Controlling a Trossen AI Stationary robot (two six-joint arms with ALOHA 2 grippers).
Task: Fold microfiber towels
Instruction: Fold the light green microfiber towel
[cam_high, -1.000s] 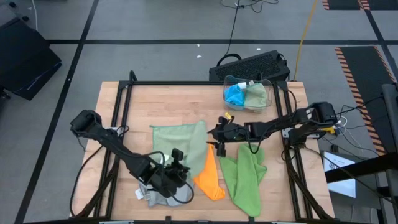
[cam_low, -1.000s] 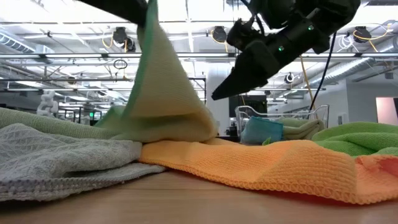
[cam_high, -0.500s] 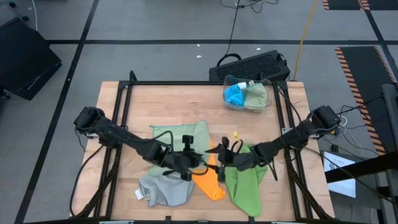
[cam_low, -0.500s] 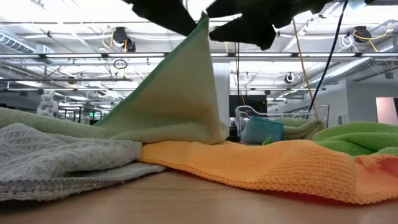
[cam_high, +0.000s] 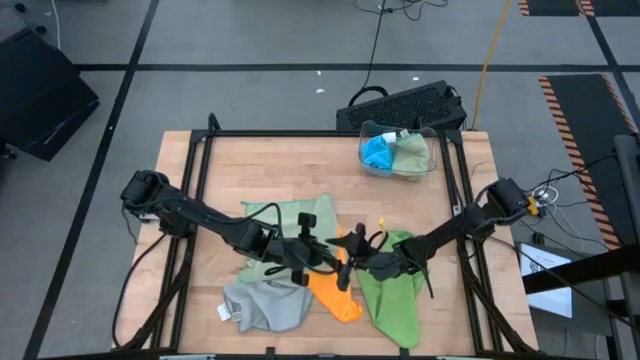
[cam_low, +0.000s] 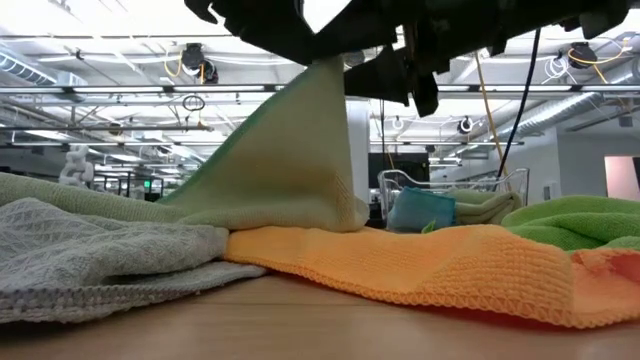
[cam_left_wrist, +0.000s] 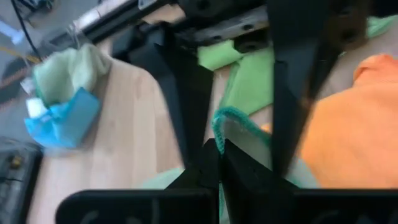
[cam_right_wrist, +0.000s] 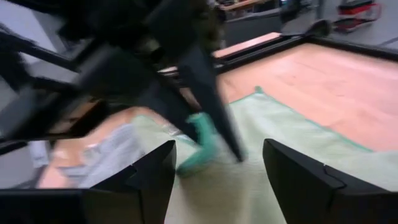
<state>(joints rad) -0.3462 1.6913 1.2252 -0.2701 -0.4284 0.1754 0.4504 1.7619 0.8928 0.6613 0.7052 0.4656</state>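
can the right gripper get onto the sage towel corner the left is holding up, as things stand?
Probably yes. The right gripper is open and faces the lifted corner of the sage green towel, with nothing between them. The left gripper is shut on that corner, so its fingers crowd the spot.

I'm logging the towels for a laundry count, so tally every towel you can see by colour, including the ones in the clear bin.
Sage green towel: 1, loose on the table
Pale green towel in the clear bin: 1
Lime green towel: 1
Orange towel: 1
Grey towel: 1
Bright blue towel in the bin: 1
Total: 6 towels
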